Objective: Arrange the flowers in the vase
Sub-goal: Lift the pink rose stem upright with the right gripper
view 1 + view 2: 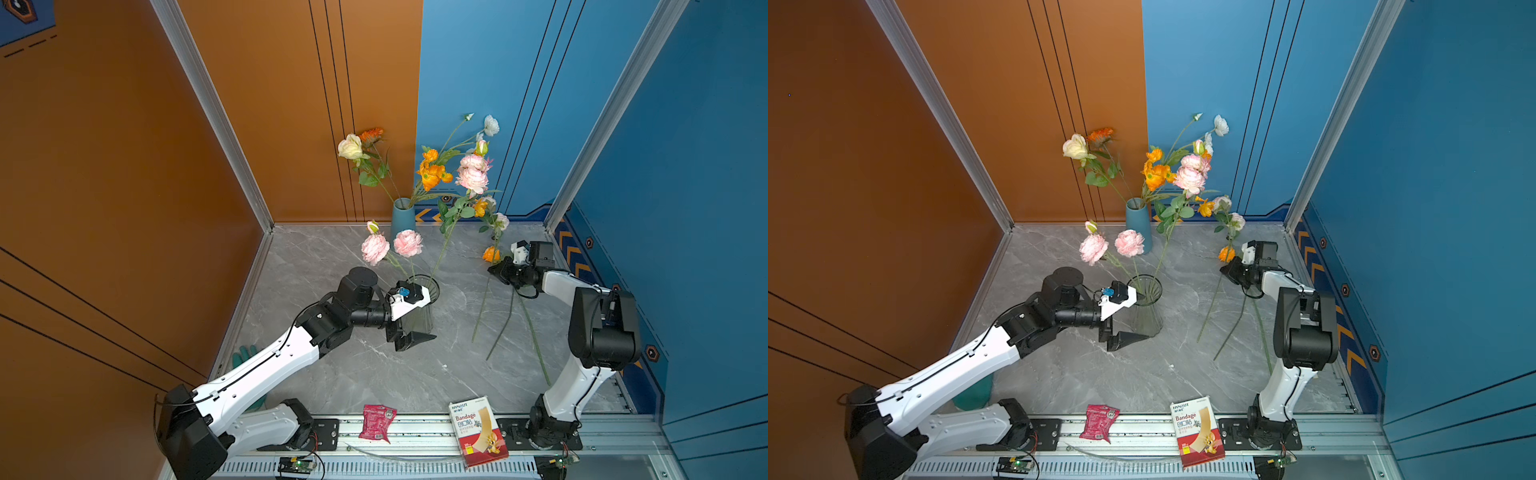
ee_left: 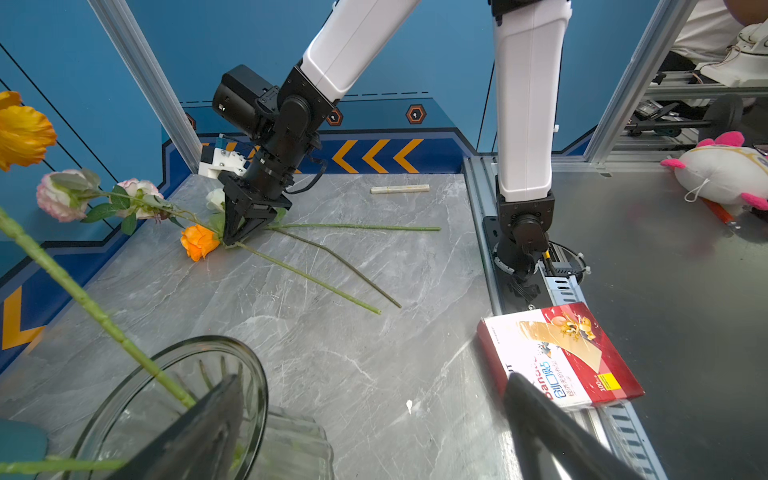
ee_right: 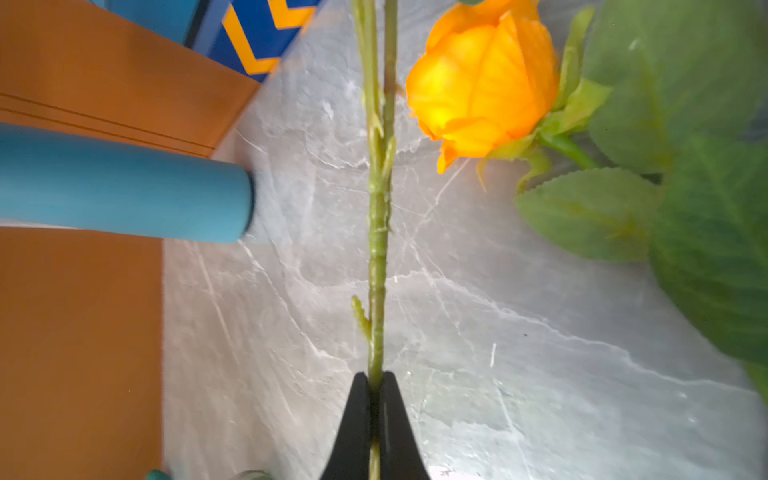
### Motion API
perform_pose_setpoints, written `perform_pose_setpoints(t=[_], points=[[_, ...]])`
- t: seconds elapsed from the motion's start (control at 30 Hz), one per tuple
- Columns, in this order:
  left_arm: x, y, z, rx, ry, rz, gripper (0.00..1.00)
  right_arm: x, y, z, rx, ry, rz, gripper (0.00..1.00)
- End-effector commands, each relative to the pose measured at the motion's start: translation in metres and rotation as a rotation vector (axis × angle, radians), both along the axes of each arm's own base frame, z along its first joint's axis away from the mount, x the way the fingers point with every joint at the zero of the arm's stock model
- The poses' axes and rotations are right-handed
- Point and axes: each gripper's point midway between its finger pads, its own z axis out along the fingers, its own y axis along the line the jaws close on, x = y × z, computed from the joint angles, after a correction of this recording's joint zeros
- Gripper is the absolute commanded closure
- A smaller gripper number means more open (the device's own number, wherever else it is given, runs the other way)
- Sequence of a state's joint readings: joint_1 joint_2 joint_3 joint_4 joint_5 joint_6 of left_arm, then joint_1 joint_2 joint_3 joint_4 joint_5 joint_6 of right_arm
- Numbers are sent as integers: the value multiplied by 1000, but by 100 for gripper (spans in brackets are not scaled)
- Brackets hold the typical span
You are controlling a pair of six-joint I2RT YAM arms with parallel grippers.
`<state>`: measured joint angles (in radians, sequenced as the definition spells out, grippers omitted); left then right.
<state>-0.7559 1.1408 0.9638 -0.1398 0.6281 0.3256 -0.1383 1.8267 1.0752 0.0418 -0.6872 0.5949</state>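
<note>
A clear glass vase stands mid-table and holds two pink peonies and a taller pink-flowered stem. My left gripper is open beside the vase. One of its fingers shows against the glass, and the gap between the fingers holds nothing. Low at the back right, my right gripper is shut on a green flower stem. An orange rose lies next to it. Three long stems trail across the table.
A blue vase with yellow, orange and white flowers stands at the back wall. A bandage box and a red packet lie on the front rail. A green glove sits under the left arm. A white stick lies by the right wall.
</note>
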Motion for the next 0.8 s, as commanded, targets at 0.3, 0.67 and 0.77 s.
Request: perform_pose_setpoints(t=[0.3,0.67,0.77], points=[[-6,3,12,2,-57,-10,2,-7,15,99,1,-242,-53,100],[-5,26,31,-33,-97,8,2,-54,17,156,-389,-375,-267,100],[-1,32,35,-48,-103,23,2,-71,13,174,-474,-416,-345,100]])
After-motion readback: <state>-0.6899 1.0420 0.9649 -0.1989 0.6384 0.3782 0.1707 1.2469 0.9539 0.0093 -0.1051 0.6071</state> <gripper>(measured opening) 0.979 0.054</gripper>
